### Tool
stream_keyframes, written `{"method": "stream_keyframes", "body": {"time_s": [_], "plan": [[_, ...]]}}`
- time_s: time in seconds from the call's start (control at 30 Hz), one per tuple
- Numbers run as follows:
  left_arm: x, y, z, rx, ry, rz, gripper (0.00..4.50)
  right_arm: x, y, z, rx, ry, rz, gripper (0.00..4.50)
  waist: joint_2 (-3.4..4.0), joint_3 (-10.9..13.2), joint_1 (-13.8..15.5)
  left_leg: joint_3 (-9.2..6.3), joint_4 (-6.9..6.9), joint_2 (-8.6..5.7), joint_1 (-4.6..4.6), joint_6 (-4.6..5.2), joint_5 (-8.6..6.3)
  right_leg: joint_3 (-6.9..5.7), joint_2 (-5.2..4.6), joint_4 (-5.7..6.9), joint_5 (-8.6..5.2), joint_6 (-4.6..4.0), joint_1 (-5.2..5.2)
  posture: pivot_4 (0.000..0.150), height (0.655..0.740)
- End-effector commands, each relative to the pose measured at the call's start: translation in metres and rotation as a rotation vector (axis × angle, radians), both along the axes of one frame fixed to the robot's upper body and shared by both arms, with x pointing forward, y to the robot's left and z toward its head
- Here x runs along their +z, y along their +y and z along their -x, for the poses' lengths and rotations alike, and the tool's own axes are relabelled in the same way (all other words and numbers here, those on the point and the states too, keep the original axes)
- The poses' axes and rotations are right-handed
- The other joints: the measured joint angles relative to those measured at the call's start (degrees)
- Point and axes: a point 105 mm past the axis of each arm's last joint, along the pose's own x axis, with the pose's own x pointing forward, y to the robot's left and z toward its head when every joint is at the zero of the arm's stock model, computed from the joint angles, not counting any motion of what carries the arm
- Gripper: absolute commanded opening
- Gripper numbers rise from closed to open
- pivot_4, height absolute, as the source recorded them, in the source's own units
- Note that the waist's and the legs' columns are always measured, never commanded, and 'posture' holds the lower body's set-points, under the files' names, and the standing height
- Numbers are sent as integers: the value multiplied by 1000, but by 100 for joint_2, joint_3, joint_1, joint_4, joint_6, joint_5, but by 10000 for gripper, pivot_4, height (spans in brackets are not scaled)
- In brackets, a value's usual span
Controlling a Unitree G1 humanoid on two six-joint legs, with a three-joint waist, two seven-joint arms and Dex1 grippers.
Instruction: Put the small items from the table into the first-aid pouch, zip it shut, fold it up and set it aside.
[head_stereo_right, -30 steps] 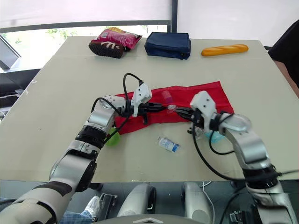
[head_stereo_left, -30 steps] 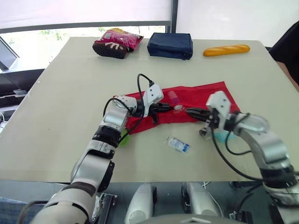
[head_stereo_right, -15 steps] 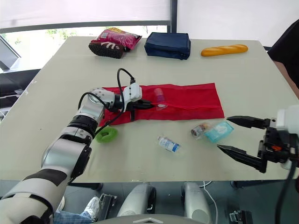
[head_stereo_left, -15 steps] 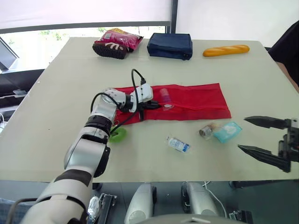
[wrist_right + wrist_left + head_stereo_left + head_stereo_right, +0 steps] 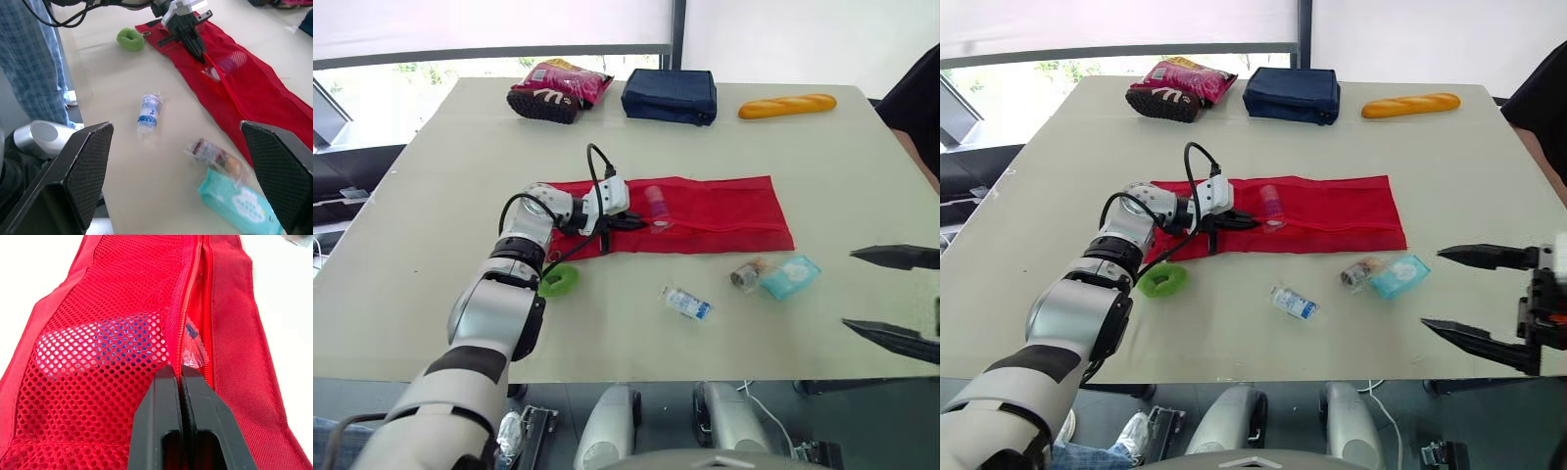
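The red first-aid pouch [image 5: 724, 215] lies flat and unfolded across the middle of the table. My left gripper [image 5: 641, 223] is shut on the zipper edge of its mesh pocket [image 5: 112, 377], with the left fingers [image 5: 164, 411] pressed together. A small bottle [image 5: 656, 204] sits inside the mesh. My right gripper [image 5: 1432, 288] hangs wide open over the table's front right edge, holding nothing. In front of the pouch lie a small labelled bottle [image 5: 686, 303], a clear wrapped packet [image 5: 747, 273], a teal tissue pack [image 5: 789, 276] and a green ring [image 5: 558, 281].
Along the far edge stand a pink snack bag [image 5: 558, 88], a navy bag [image 5: 671, 95] and a bread roll [image 5: 787, 105]. A person in dark clothes [image 5: 915, 98] is at the far right. Plaid trouser legs [image 5: 29, 63] stand beside the table.
My right gripper has opened and pulled back from the pouch to the table's front right edge. The pouch now lies flatter. My left gripper has stayed shut on the zipper edge.
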Motion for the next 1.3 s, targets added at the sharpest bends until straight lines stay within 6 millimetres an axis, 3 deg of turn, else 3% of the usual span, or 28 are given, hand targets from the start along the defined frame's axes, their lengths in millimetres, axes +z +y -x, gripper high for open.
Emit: {"method": "stream_keyframes", "body": {"time_s": [0.03,0.17,0.47,0.67,0.8,0.83,0.93,0.97,1.0,1.07,1.13,1.2,1.3], "plan": [[16,-3,-2,-31,-62,10,0,-17,29,-8,15,-49,56,44201,-4,-2,-14,0,0,0,0,0,0,0,0,0,0,0,0,1500,7105],[15,-5,0,-49,-56,9,0,-43,59,-20,17,-47,96,44201,-5,-1,-6,1,0,1,-2,0,0,0,0,2,0,-1,-3,1500,7105],[16,-9,1,-69,-60,13,0,-80,105,-49,-18,32,116,44201,-6,-1,1,-3,3,-4,-3,0,0,-1,-3,3,9,-16,-3,1500,7105],[17,-11,2,-77,-58,16,0,-113,111,-54,-16,134,232,44201,-6,-1,1,-5,3,-5,-6,0,0,-3,-3,3,13,-25,-3,1500,7105],[16,-13,2,-76,-53,30,0,-122,110,-58,-42,159,254,44201,-6,-1,1,-7,3,-5,-5,0,0,-4,-3,5,14,-25,-3,1500,7105],[16,-13,2,-73,-50,35,0,-123,112,-58,-38,161,251,39238,-6,-1,-1,-8,3,-5,-5,0,0,-4,-2,6,13,-24,-3,1500,7105],[14,-14,3,-72,-42,43,0,-123,117,-60,-43,173,230,32279,-6,-1,-5,-7,3,-5,-4,0,0,-4,-2,7,13,-25,-3,1500,7105],[13,-15,3,-76,-40,43,0,-121,119,-60,-50,177,211,25341,-6,-1,-4,-7,3,-5,-4,0,0,-4,-1,6,14,-25,-3,1500,7105],[13,-15,4,-78,-39,43,0,-119,120,-61,-53,179,199,23137,-7,-2,-5,-7,3,-5,-4,0,0,-4,-1,7,14,-24,-4,1500,7105],[12,-16,4,-79,-38,45,0,-118,118,-59,-55,176,202,11522,-7,-2,0,-8,3,-5,-4,0,0,-5,-1,8,14,-25,-3,1500,7105],[12,-17,3,-79,-38,47,0,-117,116,-59,-62,175,205,4107,-7,-2,1,-10,4,-5,-4,0,0,-5,-2,7,14,-25,-3,1500,7105],[13,-18,3,-79,-38,51,0,-114,114,-58,-70,172,201,207,-6,-2,0,-9,4,-6,-4,0,0,-5,-3,7,14,-25,-3,1500,7105],[13,-19,4,-83,-36,60,0,-104,109,-60,-129,167,160,207,-7,-2,1,-10,4,-6,-5,0,0,-5,-3,8,14,-25,-3,1500,7105]]}}
